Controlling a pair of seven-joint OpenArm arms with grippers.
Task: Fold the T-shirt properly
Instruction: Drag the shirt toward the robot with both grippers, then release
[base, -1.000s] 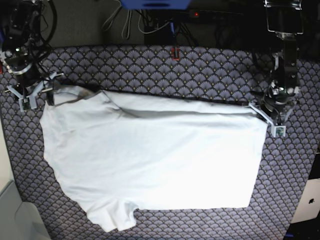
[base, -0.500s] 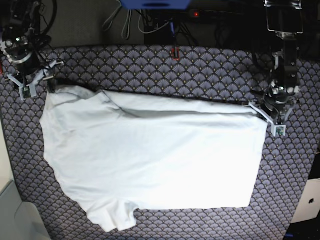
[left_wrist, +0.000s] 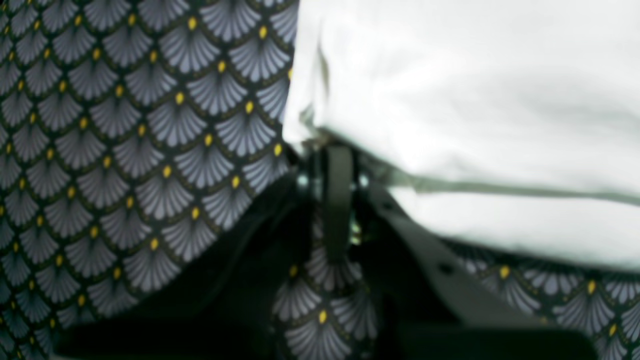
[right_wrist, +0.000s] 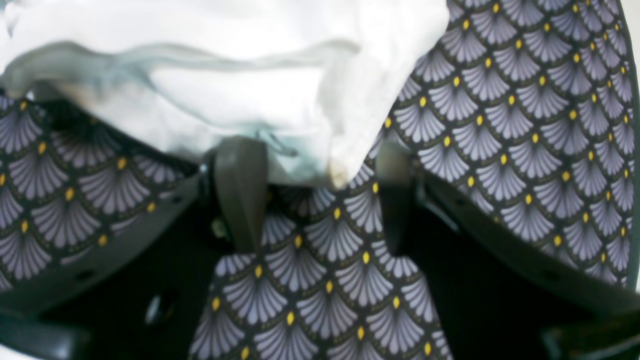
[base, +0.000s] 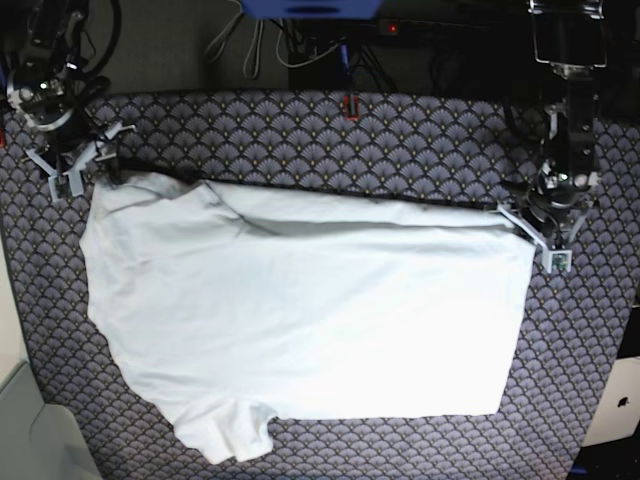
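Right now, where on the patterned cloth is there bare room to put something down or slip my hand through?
The patterned cloth is bare beyond the T-shirt, between the two arms, and in a narrower strip right of the shirt. It's crowded at the shirt's upper corners, where the left gripper and right gripper sit.
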